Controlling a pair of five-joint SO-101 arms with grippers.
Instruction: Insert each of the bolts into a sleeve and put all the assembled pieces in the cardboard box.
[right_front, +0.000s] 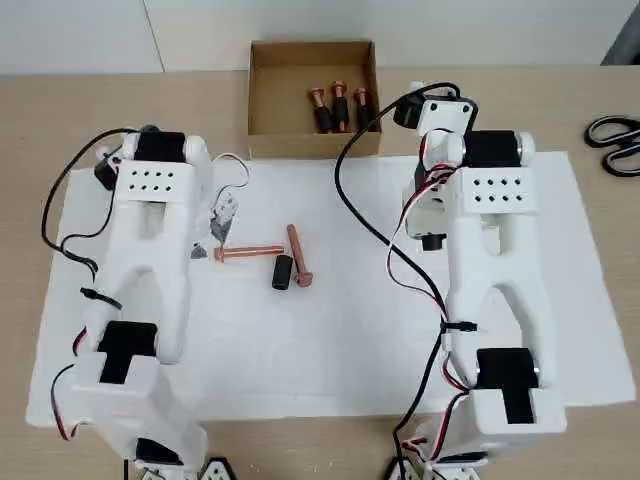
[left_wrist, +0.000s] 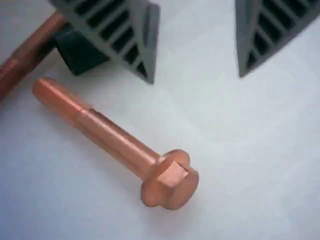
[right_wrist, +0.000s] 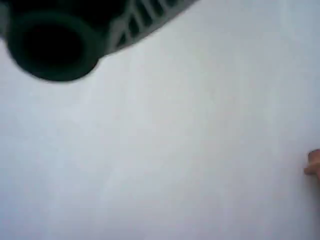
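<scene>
1. The jaws of the left gripper (left_wrist: 196, 75) stand wide apart, and its two ribbed fingers (left_wrist: 125, 35) hang just above the white mat (right_front: 330, 350).
2. The jaws of the right gripper (right_front: 428, 230) look clamped on the held sleeve (right_wrist: 50, 45), a black tube off the mat with its open end turned toward the wrist camera.
3. The first bolt (left_wrist: 115, 142), copper coloured, lies flat on the mat just beside the left gripper. Its flanged head is nearest the fingers and its shaft points toward the middle of the mat.
4. The second bolt (right_front: 298, 255) lies near the tip of the first and roughly crosswise to it, with its head toward the arms' bases.
5. The loose sleeve (right_front: 283, 271), also black, lies on its side right against the second bolt, close to that bolt's head.
6. The cardboard box (right_front: 262, 100) sits on the table at the far edge of the mat, between the two arms.
7. Three assembled pieces (right_front: 340, 108) lie side by side in the right part of the box, each a copper bolt in a black sleeve.
8. The mat covers most of the wooden table (right_front: 60, 110) in front of both arms.
9. A pair of scissors (right_front: 615, 140) with black handles lies on the table, well off to the right of the mat.
</scene>
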